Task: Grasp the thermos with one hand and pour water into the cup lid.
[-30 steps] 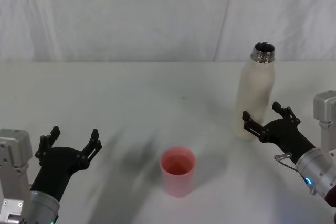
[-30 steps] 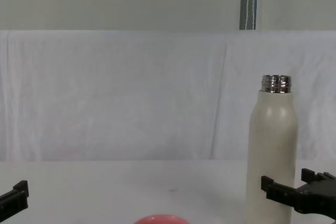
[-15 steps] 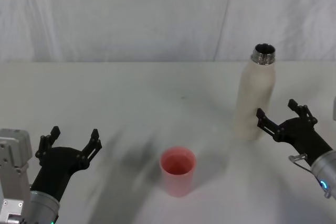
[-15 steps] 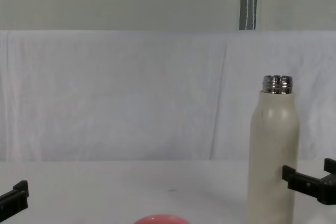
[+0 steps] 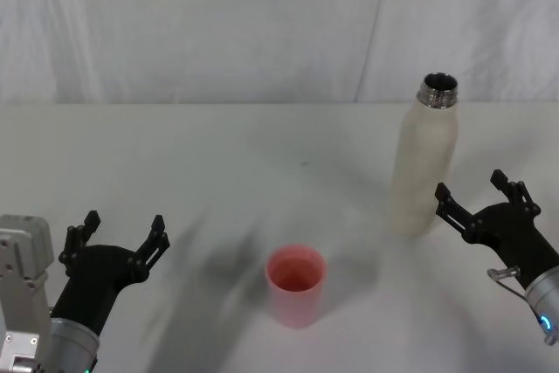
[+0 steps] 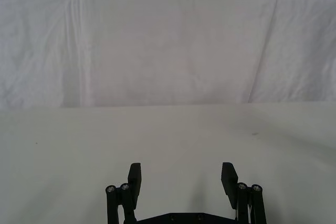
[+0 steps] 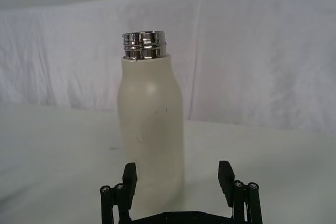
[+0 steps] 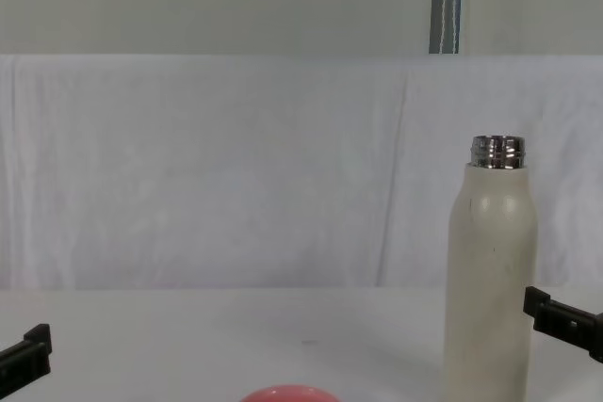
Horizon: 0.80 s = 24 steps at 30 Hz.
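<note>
Tall thermos (image 5: 423,160) standing upright on the right part of the surface (image 5: 218,163), cream-white and matte, with rounded shoulders, faint dark specks on the body and a shiny threaded steel neck, open at the top. Seen from the side in the chest view (image 8: 490,280) and from close in the right wrist view (image 7: 151,140), base resting flat on the surface.

Right gripper (image 5: 479,200) just beside the thermos on its right side, fingers spread wide apart, holding nothing and not touching the bottle. In the right wrist view, two black blocky fingertips (image 7: 129,174) pointing at the lower body of the thermos, with the bottle more toward one finger than centred.

Left gripper (image 5: 120,235) low over the left front part of the surface, well apart from both things, fingers released and wide, nothing between them (image 6: 181,177).

Pink-red cup lid (image 5: 295,284) upright near the front middle of the surface, mouth up, between the two grippers and well apart from the thermos. Only the curved upper rim visible in the chest view (image 8: 287,393).

Surface white and smooth, with soft grey shadows beside the cup lid. Behind it, a creased white cloth backdrop (image 5: 262,24) across the whole width; above the cloth in the chest view, a plain pale wall and a vertical metal strip (image 8: 447,2).
</note>
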Available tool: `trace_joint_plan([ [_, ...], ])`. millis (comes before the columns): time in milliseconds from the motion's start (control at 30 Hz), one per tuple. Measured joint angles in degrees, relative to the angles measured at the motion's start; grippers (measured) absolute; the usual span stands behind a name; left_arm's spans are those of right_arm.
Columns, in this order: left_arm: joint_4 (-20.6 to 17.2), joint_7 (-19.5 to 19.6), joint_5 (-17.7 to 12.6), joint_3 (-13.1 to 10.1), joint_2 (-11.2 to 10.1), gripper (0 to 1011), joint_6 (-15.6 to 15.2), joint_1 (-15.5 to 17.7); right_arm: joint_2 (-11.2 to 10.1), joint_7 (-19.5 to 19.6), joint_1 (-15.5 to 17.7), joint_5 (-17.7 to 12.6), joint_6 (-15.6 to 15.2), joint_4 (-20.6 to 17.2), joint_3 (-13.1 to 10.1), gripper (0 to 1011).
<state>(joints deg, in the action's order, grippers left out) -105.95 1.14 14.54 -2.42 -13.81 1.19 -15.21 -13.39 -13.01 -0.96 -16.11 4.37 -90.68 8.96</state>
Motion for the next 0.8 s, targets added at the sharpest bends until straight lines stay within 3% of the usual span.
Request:
trace_joint_plan([
  [400, 0.0, 0.0, 0.0, 0.0, 0.0, 1001, 0.0, 0.0, 2.1, 1.1, 4.2, 0.9, 1.8, -2.9, 0.9, 1001],
  [567, 0.0, 0.0, 0.0, 0.0, 0.0, 1001, 0.0, 0.0, 1.9, 1.6, 5.2, 4.6, 2.9, -3.7, 2.3, 1001],
  [800, 0.0, 0.0, 0.0, 0.0, 0.0, 1001, 0.0, 0.0, 1.4, 2.0, 5.9, 7.6, 3.6, -4.4, 2.7, 1001],
])
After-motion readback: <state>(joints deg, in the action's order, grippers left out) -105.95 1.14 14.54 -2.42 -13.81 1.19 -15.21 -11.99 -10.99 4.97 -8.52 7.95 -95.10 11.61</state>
